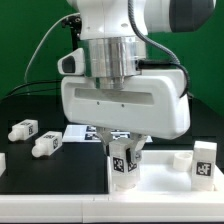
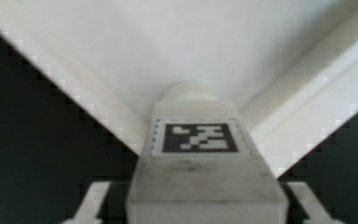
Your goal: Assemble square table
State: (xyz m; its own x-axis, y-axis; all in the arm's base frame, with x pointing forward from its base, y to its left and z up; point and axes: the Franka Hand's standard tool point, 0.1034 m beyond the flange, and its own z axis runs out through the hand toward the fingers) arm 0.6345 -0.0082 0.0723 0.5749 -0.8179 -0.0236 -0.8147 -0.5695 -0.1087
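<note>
My gripper (image 1: 124,152) is shut on a chunky white table leg (image 1: 125,162) with a black-and-white tag and holds it upright over the near-left corner of the white square tabletop slab (image 1: 160,188). In the wrist view the leg (image 2: 197,140) fills the middle between my fingers (image 2: 98,202), with my gripper (image 2: 199,208) closed on its sides. Under it lies a corner of the slab (image 2: 176,50) with its raised rim. Another leg (image 1: 204,160) stands upright on the slab at the exterior view's right.
Two more white legs (image 1: 24,129) (image 1: 46,146) lie on the black table at the exterior view's left. The marker board (image 1: 78,133) lies behind the slab, partly hidden by my arm. A white piece (image 1: 2,160) shows at the far left edge.
</note>
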